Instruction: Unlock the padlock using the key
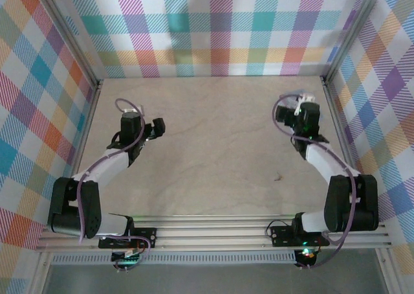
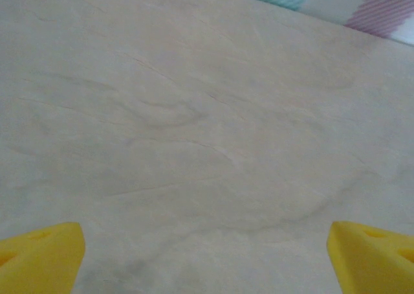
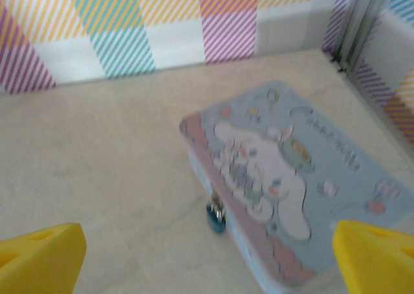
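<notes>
A pale blue tin box (image 3: 304,190) with a white cartoon character on its lid lies in front of my right gripper (image 3: 207,261). The padlock (image 3: 216,217), small, teal and with a silvery shackle, hangs at the box's near side, blurred. My right gripper (image 1: 288,113) is open above the table, short of the box, with nothing between its yellow fingertips (image 3: 42,258). A tiny dark sliver, the key (image 1: 278,175), lies on the table near the right arm. My left gripper (image 1: 157,127) stands open over the bare table, its yellow fingertips (image 2: 39,258) wide apart.
The marble-patterned table (image 1: 213,151) is walled on three sides by plaid panels (image 1: 213,28). A metal corner post (image 3: 359,22) rises just beyond the box at the back right. Aluminium rails (image 1: 213,232) run along the near edge between the arm bases.
</notes>
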